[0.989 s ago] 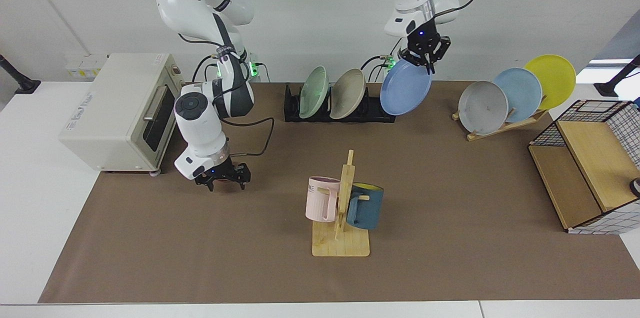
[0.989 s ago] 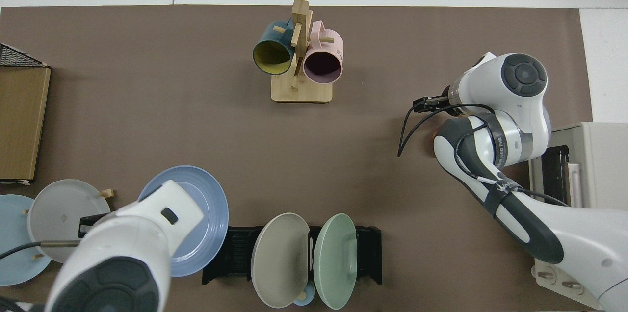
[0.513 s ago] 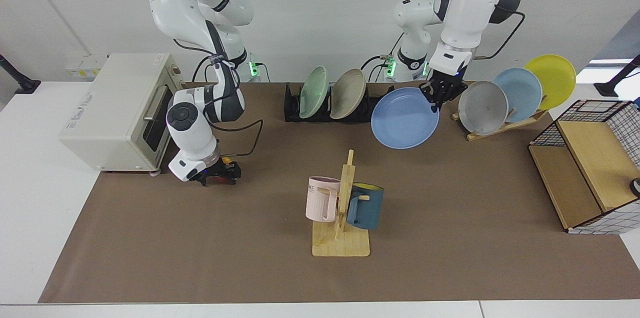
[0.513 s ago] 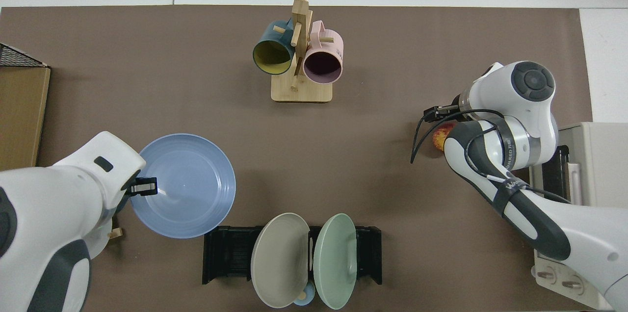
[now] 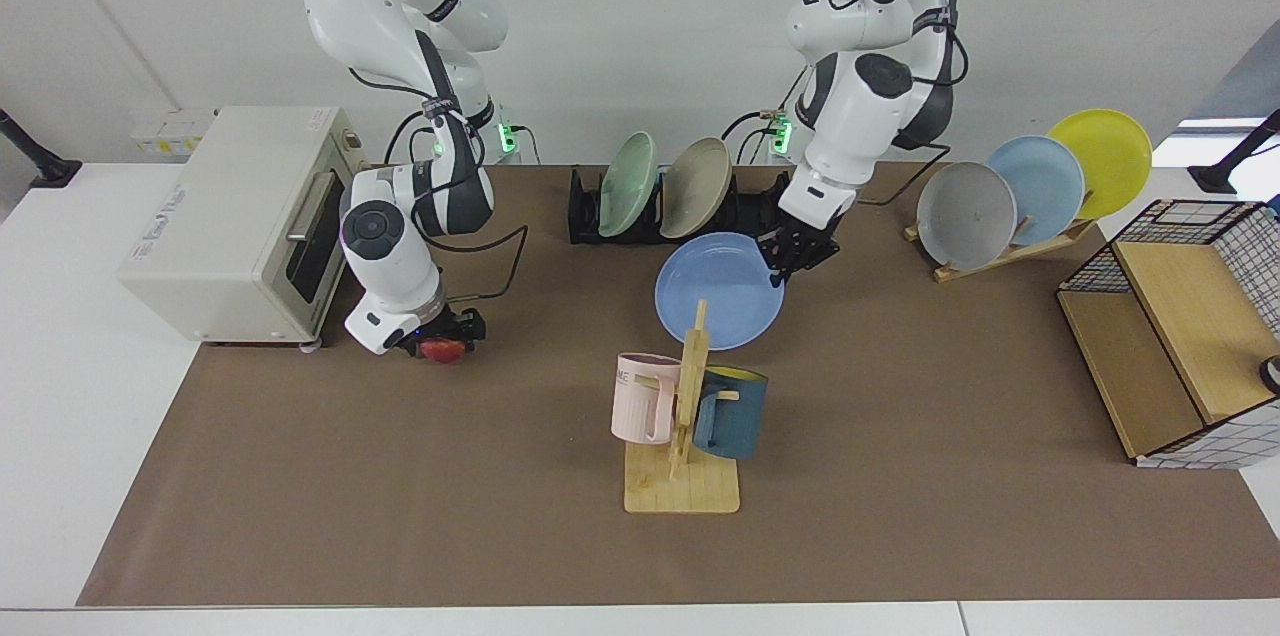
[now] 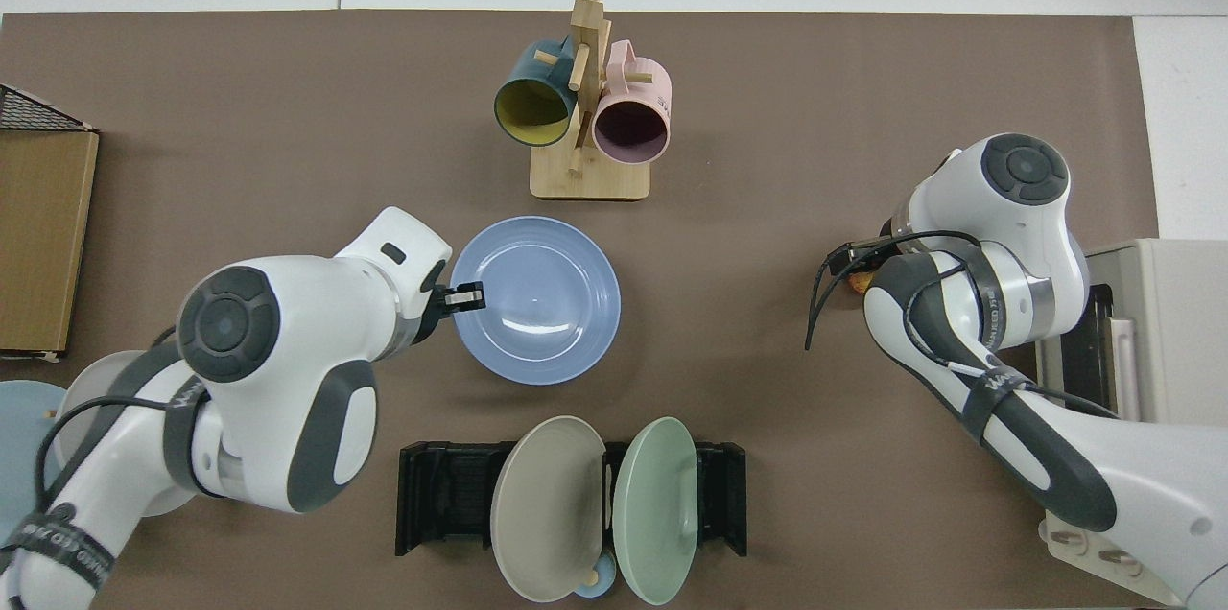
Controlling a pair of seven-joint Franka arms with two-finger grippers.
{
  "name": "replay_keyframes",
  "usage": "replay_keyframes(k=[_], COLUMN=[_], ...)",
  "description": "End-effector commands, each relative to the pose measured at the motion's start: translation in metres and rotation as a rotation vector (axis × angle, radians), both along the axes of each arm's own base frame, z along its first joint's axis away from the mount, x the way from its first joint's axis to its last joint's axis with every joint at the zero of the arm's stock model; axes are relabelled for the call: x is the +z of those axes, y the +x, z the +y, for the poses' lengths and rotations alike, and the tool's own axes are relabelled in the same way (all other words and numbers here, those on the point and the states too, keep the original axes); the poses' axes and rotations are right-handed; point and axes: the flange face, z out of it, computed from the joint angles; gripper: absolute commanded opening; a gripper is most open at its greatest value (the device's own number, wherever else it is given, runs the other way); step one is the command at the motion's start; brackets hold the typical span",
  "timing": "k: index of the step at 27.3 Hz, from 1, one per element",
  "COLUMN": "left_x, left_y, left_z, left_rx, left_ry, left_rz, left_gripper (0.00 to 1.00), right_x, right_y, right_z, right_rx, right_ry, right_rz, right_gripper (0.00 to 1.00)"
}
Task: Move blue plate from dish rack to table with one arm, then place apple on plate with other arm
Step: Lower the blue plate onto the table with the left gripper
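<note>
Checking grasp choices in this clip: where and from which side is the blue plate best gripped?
By its thin rim, pinched from the edge. The blue plate is wide and shallow, so only the rim fits between fingers. The left gripper holds it there, on the side away from the mug stand.

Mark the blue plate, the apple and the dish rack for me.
blue plate [image 6: 537, 298]: top view, centre of its bowl.
apple [image 5: 438, 349]: facing view, red side showing under the right gripper.
dish rack [image 6: 451, 493]: top view, bare slotted end beside the beige plate.
</note>
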Motion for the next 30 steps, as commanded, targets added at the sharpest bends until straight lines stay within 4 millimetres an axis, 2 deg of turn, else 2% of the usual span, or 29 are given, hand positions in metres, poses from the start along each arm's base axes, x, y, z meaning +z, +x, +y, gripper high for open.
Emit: replay_keyframes(k=[1,2,4,9,13,17,23,24,25,26,27,29,30], left_x=[-0.022,-0.030,-0.042,-0.050,-0.060,-0.065,-0.069,-0.069,-0.067,-0.068,-0.069,-0.065,-0.064], left_y=[-0.017,-0.025,-0.038,-0.044,-0.056,-0.059,-0.057,-0.057,-0.056,-0.054,-0.051,-0.049,-0.049], left_z=[-0.014,-0.019,-0.027,-0.027,-0.031,-0.033,-0.027,-0.026,-0.027,-0.028,-0.030,-0.034,-0.035], left_rx=[0.012,0.004,-0.010,-0.030,-0.054,-0.057,-0.130,-0.139,-0.141,-0.141,-0.135,-0.141,-0.145], left_ry=[-0.017,-0.016,-0.012,-0.002,0.014,0.014,0.032,0.035,0.034,0.031,0.027,0.029,0.033], left_rz=[-0.019,-0.029,-0.028,-0.015,0.003,0.010,0.007,0.009,0.008,0.010,0.016,0.032,0.046], left_gripper=[0.00,0.00,0.00,0.00,0.00,0.00,0.00,0.07,0.21,0.43,0.60,0.82,0.99], right_x=[0.004,0.005,0.008,0.012,0.026,0.053,0.113,0.122,0.130,0.136,0.143,0.159,0.165], right_y=[-0.007,-0.007,-0.004,-0.001,0.006,0.009,-0.002,-0.004,-0.006,-0.008,-0.010,-0.015,-0.018], right_z=[-0.003,0.001,0.001,0.001,0.000,-0.001,0.005,0.005,0.005,0.004,0.003,-0.002,-0.003], right_rx=[0.081,0.085,0.082,0.055,0.050,0.032,-0.004,-0.011,-0.019,-0.030,-0.039,-0.049,-0.048], right_ry=[-0.014,-0.012,-0.014,-0.013,-0.013,-0.009,-0.035,-0.029,-0.022,-0.014,-0.010,-0.011,-0.014], right_rz=[0.011,0.010,0.003,-0.008,-0.034,-0.057,-0.093,-0.095,-0.095,-0.091,-0.090,-0.101,-0.101], right_gripper=[0.04,0.01,0.00,0.00,0.00,0.00,0.00,0.00,0.00,0.00,0.00,0.00,0.00])
